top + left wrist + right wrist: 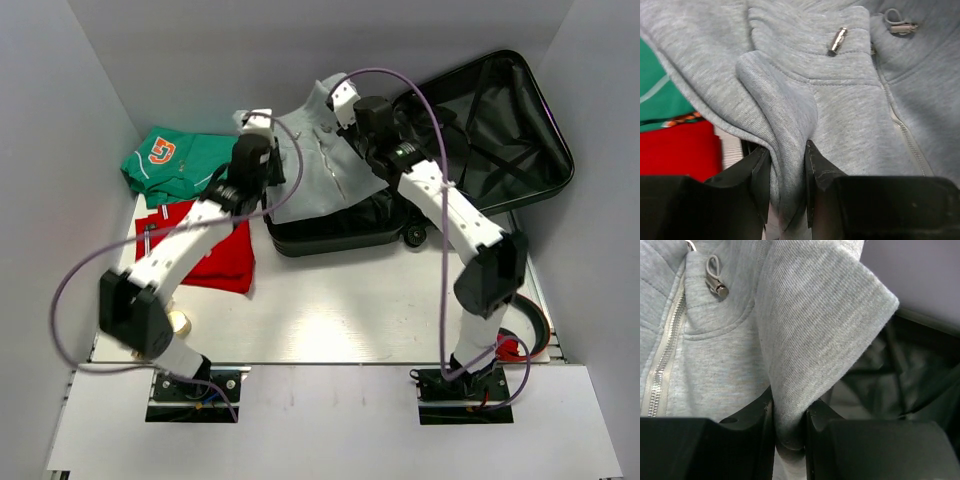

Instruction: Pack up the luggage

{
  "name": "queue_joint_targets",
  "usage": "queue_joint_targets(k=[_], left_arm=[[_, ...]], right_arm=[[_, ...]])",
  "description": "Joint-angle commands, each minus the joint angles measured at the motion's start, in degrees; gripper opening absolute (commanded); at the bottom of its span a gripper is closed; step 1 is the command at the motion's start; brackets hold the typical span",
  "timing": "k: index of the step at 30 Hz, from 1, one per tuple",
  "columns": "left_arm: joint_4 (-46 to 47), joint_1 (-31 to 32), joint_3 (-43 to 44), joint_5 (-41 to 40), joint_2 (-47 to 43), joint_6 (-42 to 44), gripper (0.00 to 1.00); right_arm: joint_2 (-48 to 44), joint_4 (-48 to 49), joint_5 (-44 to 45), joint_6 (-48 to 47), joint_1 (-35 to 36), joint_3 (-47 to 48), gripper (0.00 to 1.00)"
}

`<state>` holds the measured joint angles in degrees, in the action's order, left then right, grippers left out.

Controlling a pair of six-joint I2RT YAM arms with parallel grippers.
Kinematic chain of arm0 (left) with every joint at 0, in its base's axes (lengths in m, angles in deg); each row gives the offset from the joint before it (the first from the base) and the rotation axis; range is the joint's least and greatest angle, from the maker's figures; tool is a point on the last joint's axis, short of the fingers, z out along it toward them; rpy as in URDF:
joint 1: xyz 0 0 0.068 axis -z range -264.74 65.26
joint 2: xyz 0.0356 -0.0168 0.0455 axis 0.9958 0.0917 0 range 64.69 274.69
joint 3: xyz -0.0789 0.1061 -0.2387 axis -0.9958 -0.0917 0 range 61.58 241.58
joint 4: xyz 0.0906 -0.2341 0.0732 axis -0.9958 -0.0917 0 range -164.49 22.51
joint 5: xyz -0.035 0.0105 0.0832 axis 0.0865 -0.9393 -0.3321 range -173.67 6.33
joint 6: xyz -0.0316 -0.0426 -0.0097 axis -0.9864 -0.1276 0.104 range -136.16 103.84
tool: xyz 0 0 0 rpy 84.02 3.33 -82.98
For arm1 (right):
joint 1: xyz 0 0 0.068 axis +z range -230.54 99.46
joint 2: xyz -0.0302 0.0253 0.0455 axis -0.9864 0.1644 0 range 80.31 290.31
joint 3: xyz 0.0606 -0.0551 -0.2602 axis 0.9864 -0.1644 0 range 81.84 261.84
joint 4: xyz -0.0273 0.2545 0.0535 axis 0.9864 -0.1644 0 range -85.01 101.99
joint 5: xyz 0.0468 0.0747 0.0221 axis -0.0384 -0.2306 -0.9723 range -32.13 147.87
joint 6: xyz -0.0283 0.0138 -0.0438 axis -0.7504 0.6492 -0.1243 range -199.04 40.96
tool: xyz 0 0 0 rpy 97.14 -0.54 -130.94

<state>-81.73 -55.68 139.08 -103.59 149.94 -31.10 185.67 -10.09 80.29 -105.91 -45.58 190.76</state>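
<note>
Grey fleece hoodie (pixel 320 165) above ribbed black luggage (pixel 500 130).
Jaws of the left gripper (pixel 786 155) and right gripper (pixel 790 407) each clamp a knit fold.

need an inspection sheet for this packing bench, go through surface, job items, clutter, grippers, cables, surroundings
surface: white table, bare in the middle
job's things: luggage lies open at the far right; grey zip hoodie is held over its near half
clutter: green shirt and red garment at the left; small gold-coloured item by the left arm, unclear what
grippers: left gripper shut on a fold of the hoodie; right gripper shut on another fold
cables: purple cables loop loosely off both arms
surroundings: plain white walls, nothing else seen
</note>
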Motion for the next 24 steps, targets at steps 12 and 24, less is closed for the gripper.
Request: queue_joint_targets(k=[12, 24], left_arm=[[-4.56, -5.24, 9.17, 15.79, 21.00, -2.64, 0.00], [-13.36, -6.12, 17.69, 14.21, 27.70, -2.64, 0.52]], right_arm=[[6.09, -3.75, -2.71, 17.46, -8.32, -9.39, 0.00], [11.97, -10.34, -5.71, 20.38, -11.32, -8.48, 0.45]])
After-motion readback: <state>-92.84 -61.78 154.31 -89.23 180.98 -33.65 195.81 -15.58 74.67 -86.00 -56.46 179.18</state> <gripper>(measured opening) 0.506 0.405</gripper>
